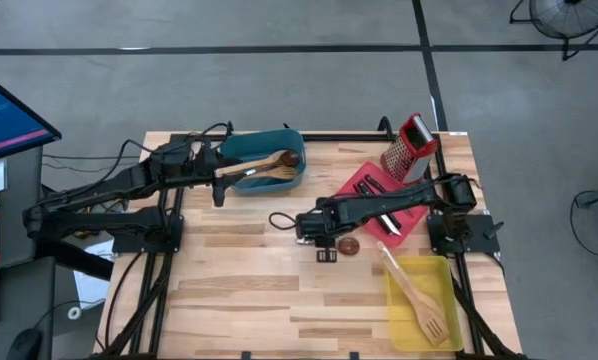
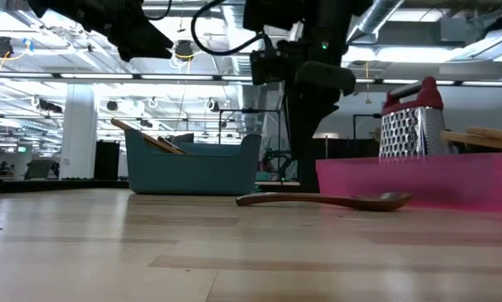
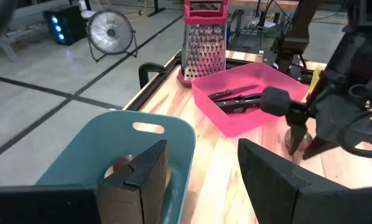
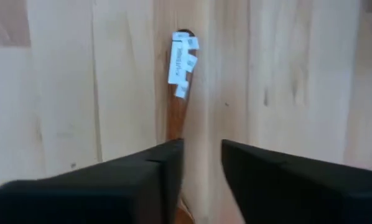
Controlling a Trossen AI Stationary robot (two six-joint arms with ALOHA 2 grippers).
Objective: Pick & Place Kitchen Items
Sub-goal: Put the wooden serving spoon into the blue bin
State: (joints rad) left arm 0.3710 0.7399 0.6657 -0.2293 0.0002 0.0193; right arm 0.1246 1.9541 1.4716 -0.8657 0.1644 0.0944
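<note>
Right gripper (image 4: pixel 203 149): jaws a little apart, clamped on nothing. Between and just under the fingers in its wrist view, the slim brown handle of a spoon (image 4: pixel 176 118), white label at the far end; touching a finger or not, cannot tell. Lies flat on the boards in the low view, lower centre of the frame, bowl toward the right, dark gripper bulk rising behind it. In the high view, shows only as a brown bowl just right of the gripper, at frame centre.

Left gripper (image 3: pixel 201 168): jaws partly open, empty, hovering above the near end of the teal bin (image 1: pixel 234 150) in the upper middle of the high view. Inside that bin, pale wooden utensils (image 1: pixel 269 165).

Farther out, right of centre: a pink bin (image 1: pixel 357 185) under the right arm, black-handled knives (image 3: pixel 239 96) in it, seen plainly from above and from the left wrist. Behind it, a steel grater (image 1: pixel 409 148) with red trim, upright. At lower right, a yellow bin (image 1: pixel 434 270) holding a wooden slotted turner (image 1: pixel 419 300).

Underneath everything, a pale butcher-block table (image 1: pixel 229 290). Around it, grey floor crossed by dark lines, a monitor (image 1: pixel 9 115) at the left edge, a fan (image 1: pixel 569 15) at the upper right corner. Only in the low view: bright ceiling lights and ductwork.
</note>
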